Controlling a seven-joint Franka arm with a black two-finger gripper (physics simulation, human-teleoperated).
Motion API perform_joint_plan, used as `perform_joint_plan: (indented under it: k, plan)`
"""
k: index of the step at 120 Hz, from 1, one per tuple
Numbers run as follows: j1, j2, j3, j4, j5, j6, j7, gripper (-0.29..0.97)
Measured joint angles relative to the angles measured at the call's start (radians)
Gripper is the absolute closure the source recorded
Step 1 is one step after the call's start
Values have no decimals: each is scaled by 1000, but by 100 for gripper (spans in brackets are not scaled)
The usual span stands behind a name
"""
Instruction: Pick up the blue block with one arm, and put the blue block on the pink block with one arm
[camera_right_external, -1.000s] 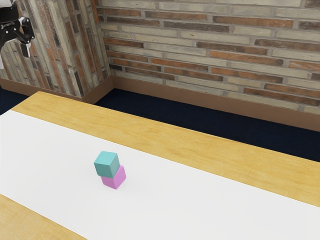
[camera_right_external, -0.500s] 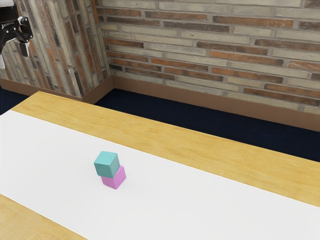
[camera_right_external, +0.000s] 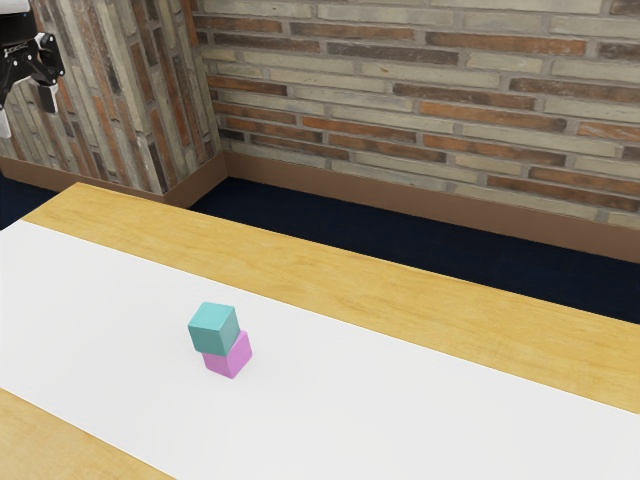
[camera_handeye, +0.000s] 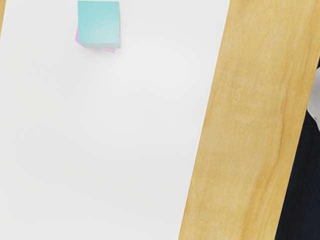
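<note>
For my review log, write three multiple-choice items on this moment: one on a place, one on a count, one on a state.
1. Where is the blue block?
A) on top of the pink block
B) beside it on the white strip
C) on the bare wood

2. How many blocks are on the table?
A) one
B) two
C) three

3. What is the gripper doing?
A) clamping the blue block
B) hanging high, clear of both blocks
C) pressing on the pink block

Answers:
1 A: the blue block rests on the pink one, slightly offset.
2 B: the stacked pair is all that stands on the table.
3 B: the gripper is at the exterior view's upper left, far from the stack.
</note>
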Motion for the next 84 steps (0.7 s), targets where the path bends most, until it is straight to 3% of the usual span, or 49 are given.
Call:
perform_joint_plan:
  k: [84]
  plan:
    - [0, 0, 0, 0, 0, 0, -19, 0]
